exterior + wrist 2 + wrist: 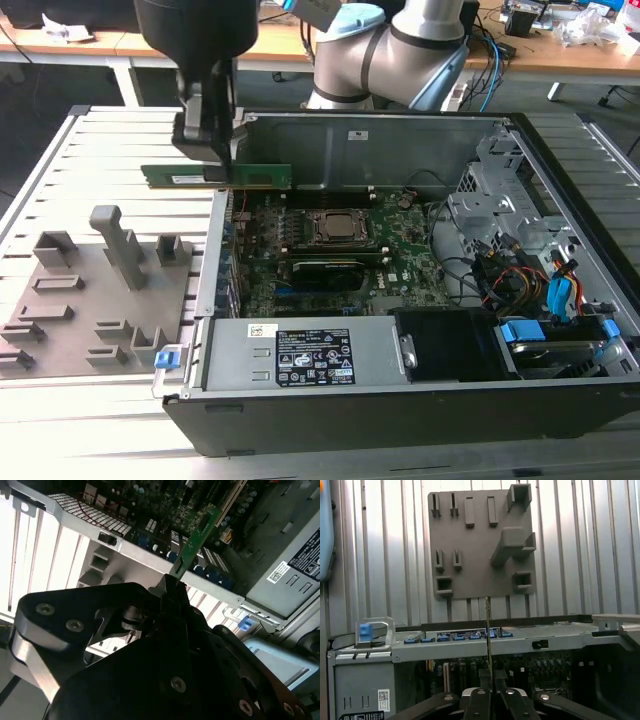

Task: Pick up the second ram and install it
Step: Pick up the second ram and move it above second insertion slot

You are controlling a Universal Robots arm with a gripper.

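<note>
- Where the exterior view's left side begins, a grey holder plate [100, 300] with raised blocks and slots lies flat on the slatted metal table [90, 140]; the first wrist view also shows it [480, 545].
- Just beside it, toward the exterior view's right, the gripper [222, 165] hangs from above with its fingers clamped on the second ram [260, 176], gripping the stick near its middle.
- The second ram is held level in the air and clear of the board. One end reaches out over the table and the other over the open computer case [400, 140], so it straddles the case's side wall.
- In the second wrist view the green stick [197, 537] juts from the pinched fingertips [167, 587]. In the first wrist view it shows edge-on as a thin line [488, 630].
- Further right, inside the case, lies the green motherboard [410, 235] with the CPU socket [337, 226], a black card [325, 270] near it, and the labelled power supply [300, 355] along the case's near side.
- At the exterior view's right are bundled cables and blue clips [522, 332] in the drive bay.
</note>
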